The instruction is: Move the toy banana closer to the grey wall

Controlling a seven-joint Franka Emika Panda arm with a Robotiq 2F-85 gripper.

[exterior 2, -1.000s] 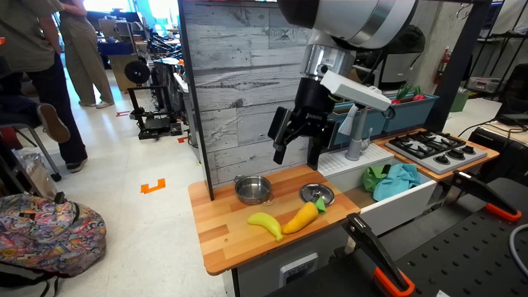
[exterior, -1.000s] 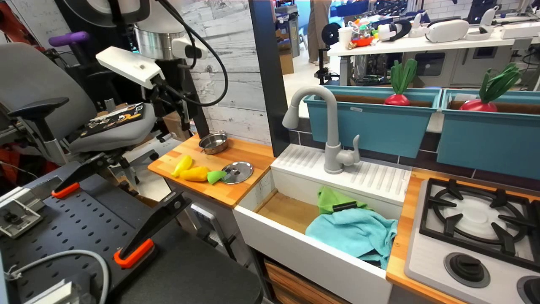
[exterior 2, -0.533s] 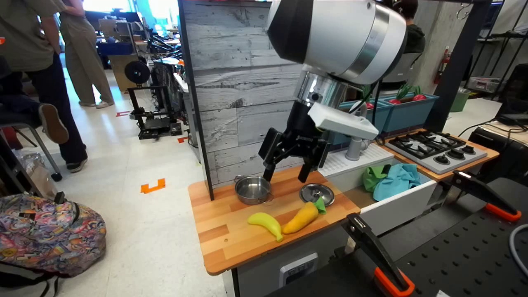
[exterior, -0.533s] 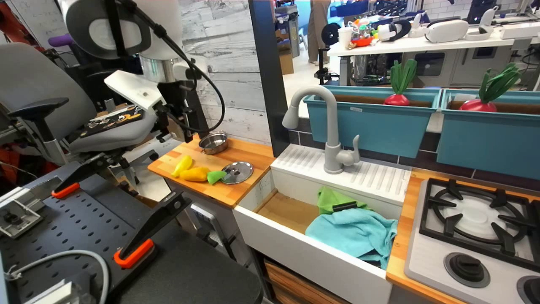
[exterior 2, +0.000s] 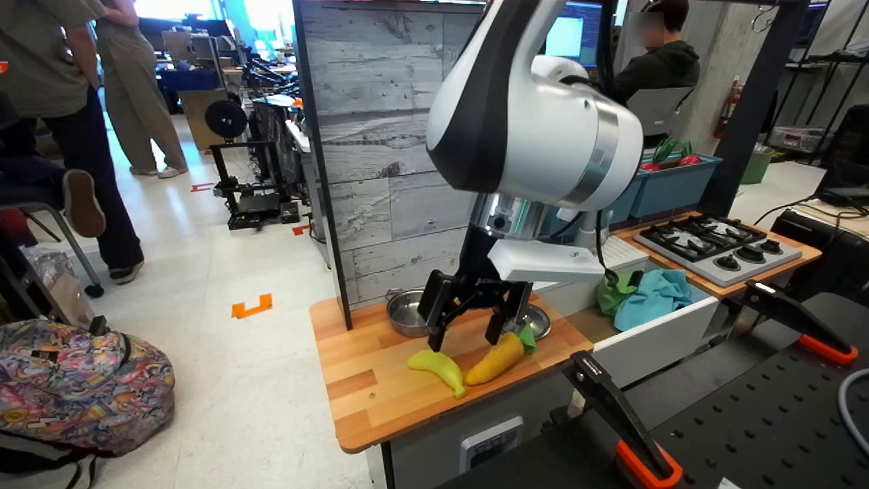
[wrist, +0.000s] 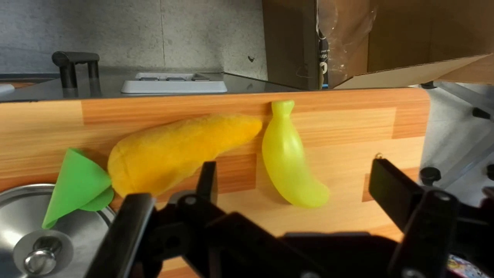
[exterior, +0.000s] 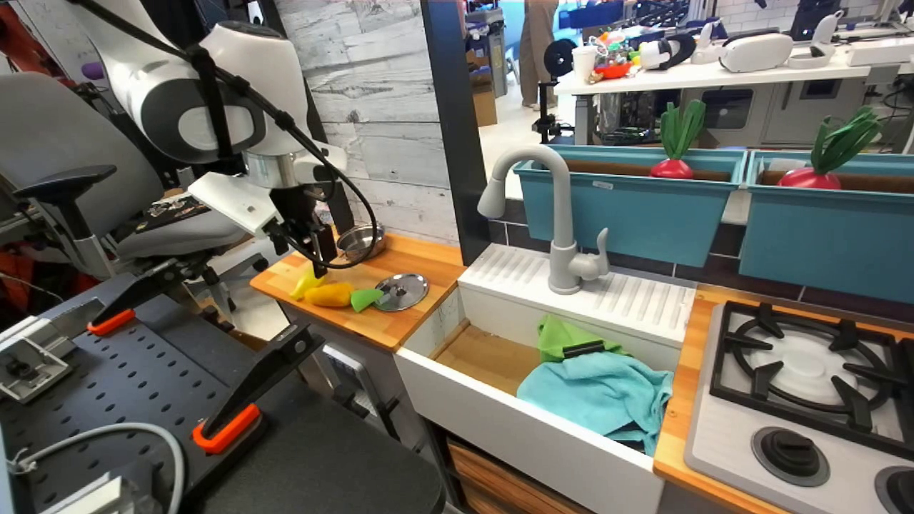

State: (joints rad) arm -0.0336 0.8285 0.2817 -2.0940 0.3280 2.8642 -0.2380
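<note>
In your wrist view, the curved bright-yellow plastic toy banana (wrist: 287,166) lies on the striped wooden desk (wrist: 347,125), framed between your black fingers (wrist: 391,193), spread wide and empty. In both exterior views, it rests near the desk's outer edge, well apart from the tall grey plank wall (exterior 2: 380,163). You look nearly ready to grasp; that, the carry and the release remain undone.

Pale floor (exterior 2: 224,380), grey chair (exterior: 93,146) (black armrest (exterior: 64,180))

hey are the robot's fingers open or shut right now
Open. In the wrist view the fingers stand wide apart, and the banana lies on the counter beyond them, not gripped.
</note>
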